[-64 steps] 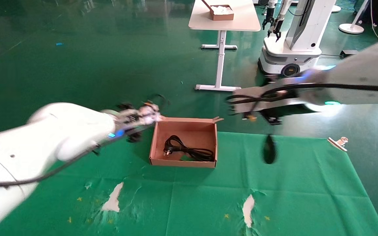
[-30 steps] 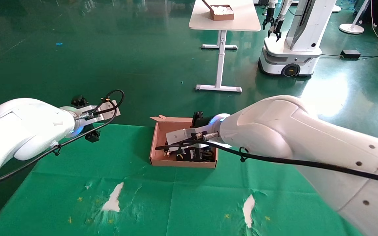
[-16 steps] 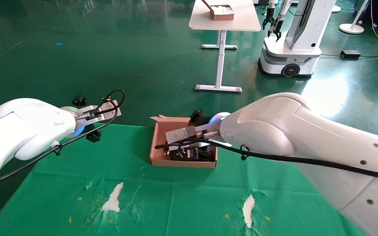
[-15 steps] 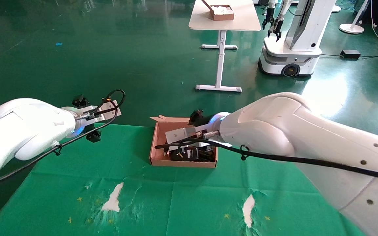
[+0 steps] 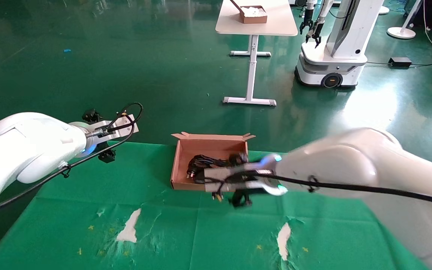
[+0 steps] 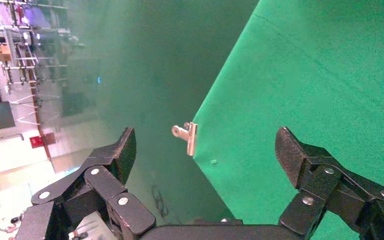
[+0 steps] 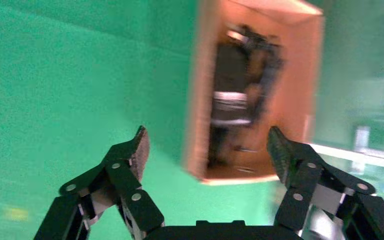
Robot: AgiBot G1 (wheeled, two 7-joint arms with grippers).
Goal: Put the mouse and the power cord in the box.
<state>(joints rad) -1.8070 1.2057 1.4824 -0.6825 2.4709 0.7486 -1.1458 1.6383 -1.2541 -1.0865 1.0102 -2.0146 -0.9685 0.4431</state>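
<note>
The brown cardboard box sits on the green cloth, flaps at its back edge. The power cord lies coiled inside, its plug toward the left wall. In the right wrist view the box holds a blurred black oblong shape with a pale band beside the cord; I cannot make out the mouse for certain. My right gripper hovers at the box's near right corner, open and empty. My left gripper is parked open over the cloth's far left corner.
A metal clip holds the cloth's corner below the left gripper. Torn white patches mark the near cloth. Beyond, on the green floor, stand a white table and another robot.
The right arm has pulled back out of the box toward me and now moves low in front of it, open. More black items lie in the box. The left arm has moved away from the box.
</note>
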